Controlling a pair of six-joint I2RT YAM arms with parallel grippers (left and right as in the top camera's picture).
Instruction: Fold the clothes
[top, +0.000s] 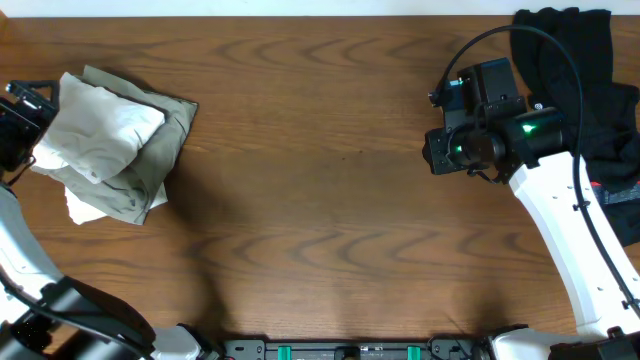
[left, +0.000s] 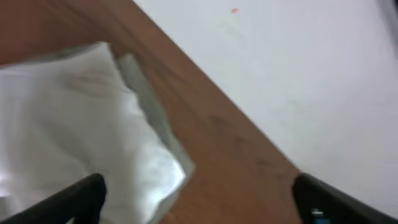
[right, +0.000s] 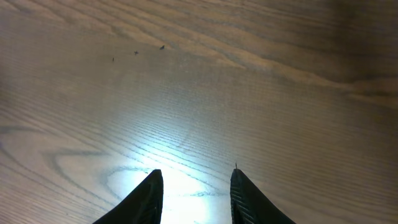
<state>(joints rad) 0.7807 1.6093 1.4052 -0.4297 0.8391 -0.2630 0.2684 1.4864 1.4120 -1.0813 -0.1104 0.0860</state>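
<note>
T-shirt (top: 100, 130) is being parked folded on the side stack (top: 165, 150), likely to free the centre; left gripper (left: 199, 186) wide, right gripper (right: 196, 173) narrowly parted, empty.

One brown wood-grain surface (top: 320, 200), two folded white cloth garments (top: 100, 130), one folded olive-grey cloth garment (top: 168, 145), one heap of black clothing (top: 590, 60), two end effectors counted, left end effector (left: 199, 196), right end effector (right: 194, 186).

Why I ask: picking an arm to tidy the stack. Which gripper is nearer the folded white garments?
Left. The left gripper hangs open at the edge of the folded white garments. The right gripper is far across the table, over bare wood beside the black clothes.
</note>
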